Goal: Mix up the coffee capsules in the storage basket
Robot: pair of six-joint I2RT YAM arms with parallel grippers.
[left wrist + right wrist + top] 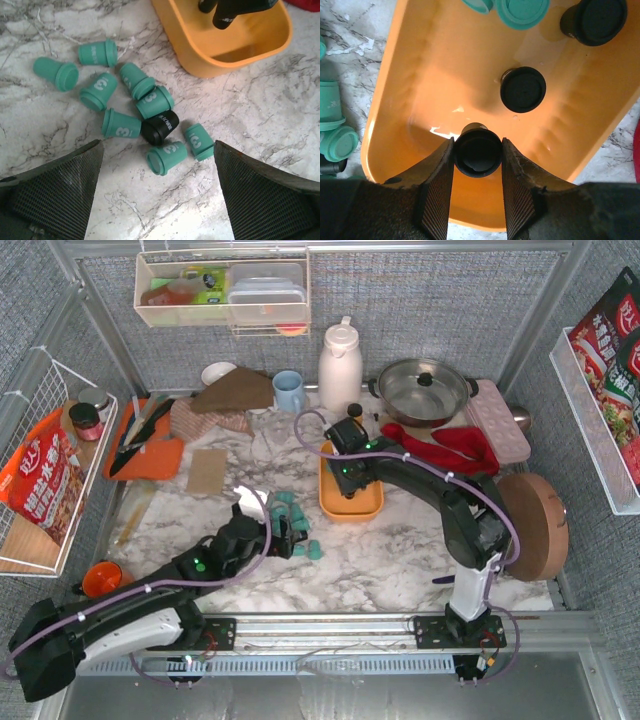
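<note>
- While the left arm is stretched low across the near left of the marble table [400,560], the left gripper [157,150] is seen spread wide, with nothing caught between its mesh-padded fingers [55,190].
- Just past those fingertips, eight teal coffee capsules [121,125] are found lying on their sides on the marble. They're bunched close together and some are touching.
- One loose black capsule [160,126] is wedged in the middle of that bunch, also tipped over.
- So most of the pods are outside the storage basket [372,508], which is set mid-table just to the right of the pile.
- Inside the near end of the basket, the right gripper [477,145] is pressed in from both sides on a pinched black capsule [477,152], which is held just above the orange floor or on it; which one can't be told.
- Further along the basket floor, two more black ones [522,89] are seen apart from each other, and a pair of teal ones [522,10] is cut off by the frame at the far end.
- Beyond the basket, a red cloth [450,445], a lidded pot [420,390] and a white jug [340,365] are lined up toward the back wall.
</note>
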